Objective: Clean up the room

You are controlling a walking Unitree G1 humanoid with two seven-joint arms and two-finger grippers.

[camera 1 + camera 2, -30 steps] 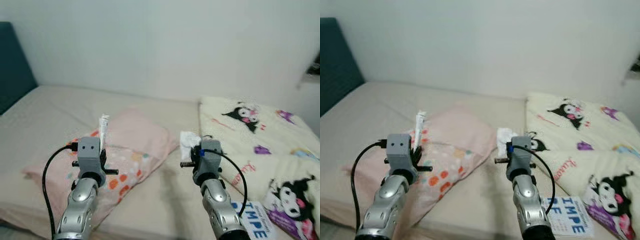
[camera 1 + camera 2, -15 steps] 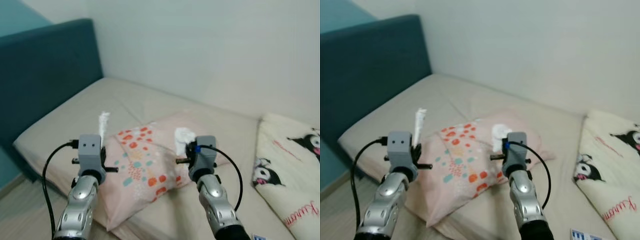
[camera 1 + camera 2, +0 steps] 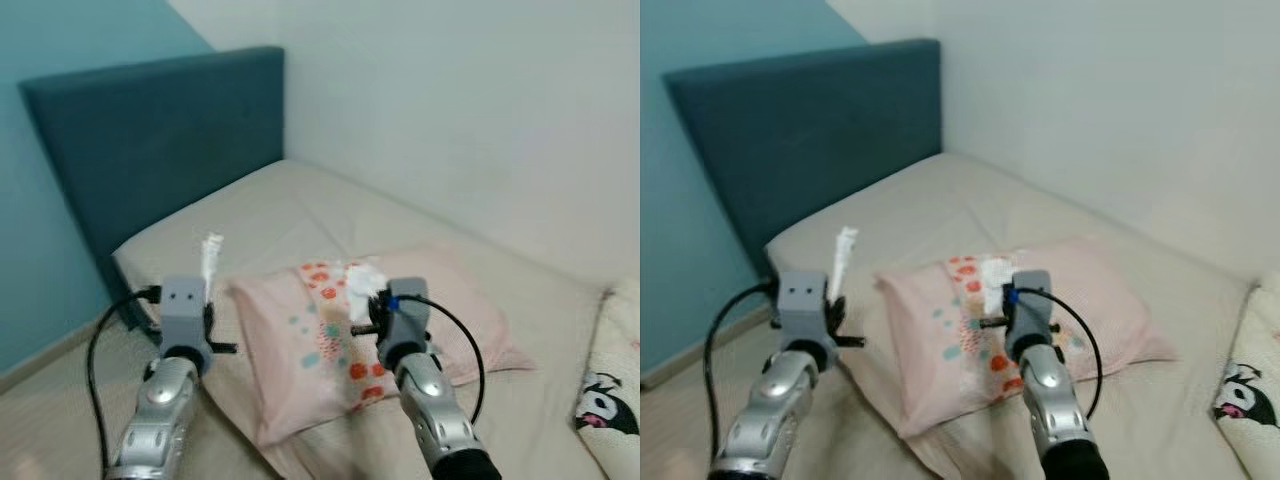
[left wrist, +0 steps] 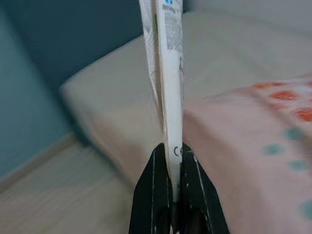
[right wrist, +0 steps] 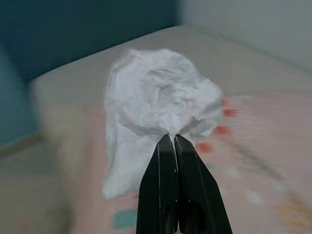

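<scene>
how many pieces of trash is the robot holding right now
2. A flat white wrapper is pinched upright in the left gripper, held over the bed's edge. A crumpled white tissue is pinched in the right gripper, above the pink pillow.

The setting is a bedroom in a home. The principal landmark is a bed (image 3: 300,215) with a beige fitted sheet, standing in a corner of the room. A dark teal upholstered headboard (image 3: 150,150) stands upright at the head of the bed, against a lighter teal wall (image 3: 50,120). A plain white wall (image 3: 480,110) runs along the far side of the bed. A pink pillow (image 3: 400,320) with orange and teal spots lies on the bed. A cream blanket (image 3: 1250,385) with a cartoon character print lies on the bed beyond the pillow, away from the headboard. Pale flooring (image 3: 50,390) adjoins the near side of the bed.
</scene>
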